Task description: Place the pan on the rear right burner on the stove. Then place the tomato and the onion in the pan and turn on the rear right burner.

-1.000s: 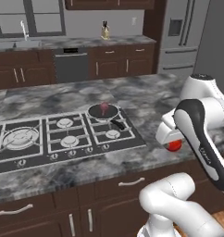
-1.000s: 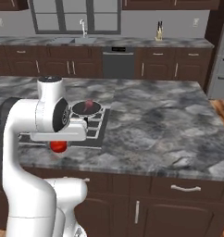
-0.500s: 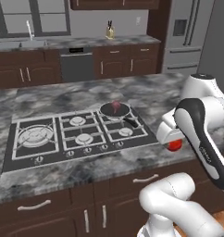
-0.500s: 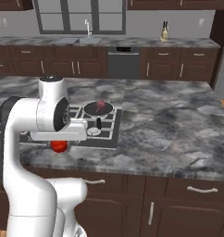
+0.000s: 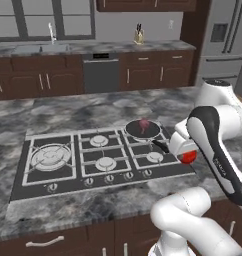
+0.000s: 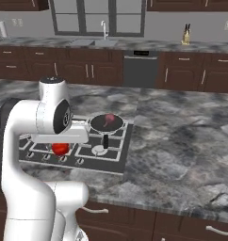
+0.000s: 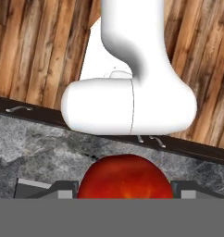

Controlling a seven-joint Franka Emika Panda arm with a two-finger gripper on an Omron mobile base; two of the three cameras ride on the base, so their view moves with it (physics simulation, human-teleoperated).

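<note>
Pincer [image 7: 125,196] grips tomato [image 7: 125,178]; pan [image 5: 142,129] handle points toward robot.

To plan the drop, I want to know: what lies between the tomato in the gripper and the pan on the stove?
In the left base view, between the tomato and the pan lie the pan's black handle and a stretch of light grey grate. The onion already sits in the pan.
</note>
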